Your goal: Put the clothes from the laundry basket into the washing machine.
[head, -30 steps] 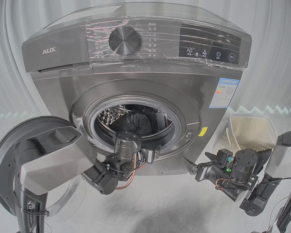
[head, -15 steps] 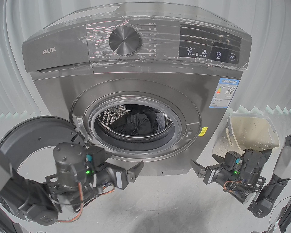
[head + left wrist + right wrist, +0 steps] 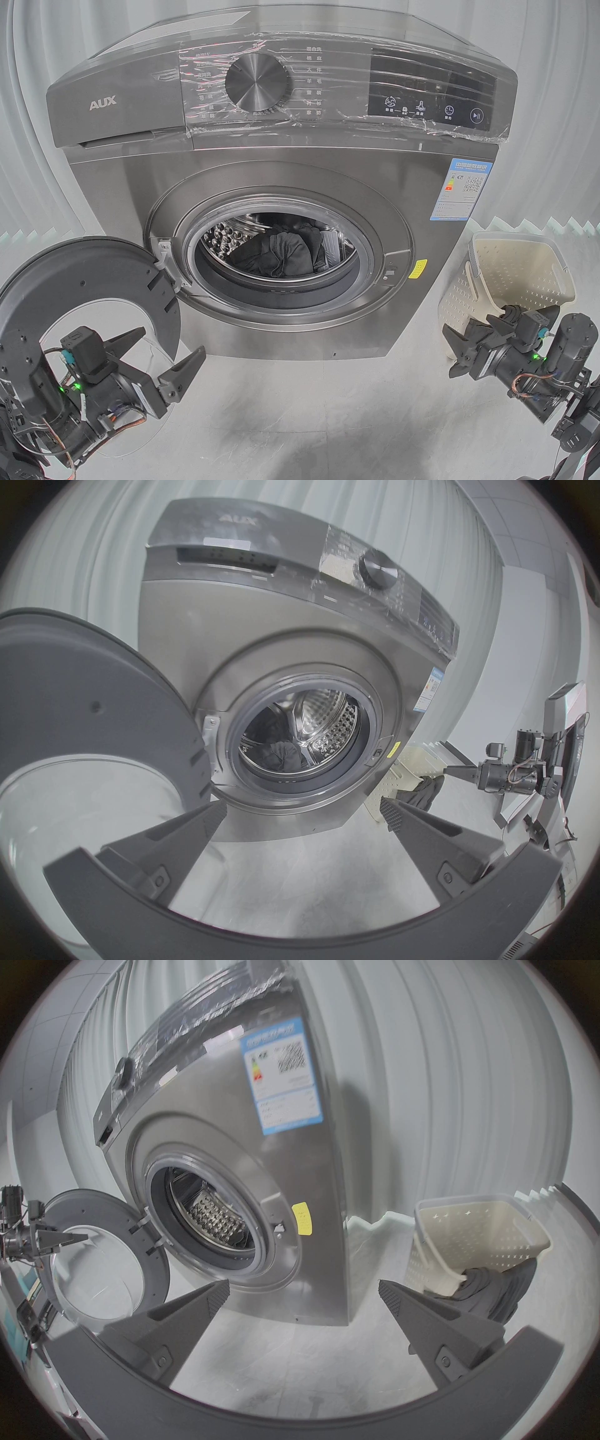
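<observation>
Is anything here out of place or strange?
One dark garment hangs over the rim of the laundry basket, half outside it. Wrinkled plastic film covers the top front of the washing machine. Nothing looks spilled or broken.

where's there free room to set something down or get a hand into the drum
The floor is bare in front of the washing machine, between the left gripper and the right gripper. The drum mouth is open above the dark clothes. It is tight by the laundry basket, where a dark garment drapes its rim.
</observation>
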Available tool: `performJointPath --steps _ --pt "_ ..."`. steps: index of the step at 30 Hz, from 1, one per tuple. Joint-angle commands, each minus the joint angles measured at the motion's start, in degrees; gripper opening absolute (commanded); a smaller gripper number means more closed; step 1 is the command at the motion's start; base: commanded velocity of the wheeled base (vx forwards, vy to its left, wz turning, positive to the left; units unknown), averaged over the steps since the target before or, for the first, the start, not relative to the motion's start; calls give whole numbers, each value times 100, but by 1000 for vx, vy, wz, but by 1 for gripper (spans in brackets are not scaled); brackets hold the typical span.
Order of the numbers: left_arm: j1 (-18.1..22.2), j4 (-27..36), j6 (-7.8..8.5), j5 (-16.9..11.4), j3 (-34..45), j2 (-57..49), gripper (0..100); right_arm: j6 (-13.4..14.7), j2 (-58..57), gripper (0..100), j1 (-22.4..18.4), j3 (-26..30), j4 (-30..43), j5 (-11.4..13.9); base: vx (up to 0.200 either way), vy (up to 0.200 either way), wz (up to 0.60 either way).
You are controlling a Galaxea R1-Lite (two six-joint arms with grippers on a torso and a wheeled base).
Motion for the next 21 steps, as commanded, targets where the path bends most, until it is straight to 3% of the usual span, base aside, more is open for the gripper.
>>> performJointPath --steps 1,5,6,8,9,12,15,21 --pt "125 -4 52 45 237 -565 100 -116 -800 100 -82 132 75 -30 -200 0 0" --pt "161 40 149 54 254 -872 100 -151 -1441 100 -108 132 725 -21 -200 0 0" --pt "222 66 289 63 316 -1066 100 -98 -2127 100 -117 132 1771 31 -200 0 0" --pt "266 75 360 63 368 -1162 100 -72 -2505 100 -117 132 2351 31 -200 0 0" --pt "345 75 447 54 491 -1347 100 -98 -3199 100 -143 132 3327 40 -200 0 0" --pt "486 110 483 54 658 -1699 100 -151 -4254 100 -152 132 4417 -4 0 0 0" --pt "609 339 483 63 738 -2024 100 -230 -4930 100 -319 132 5111 -4 0 0 0" --pt "626 1235 588 54 729 -2788 100 -564 -6258 100 -917 132 5999 58 -200 0 0"
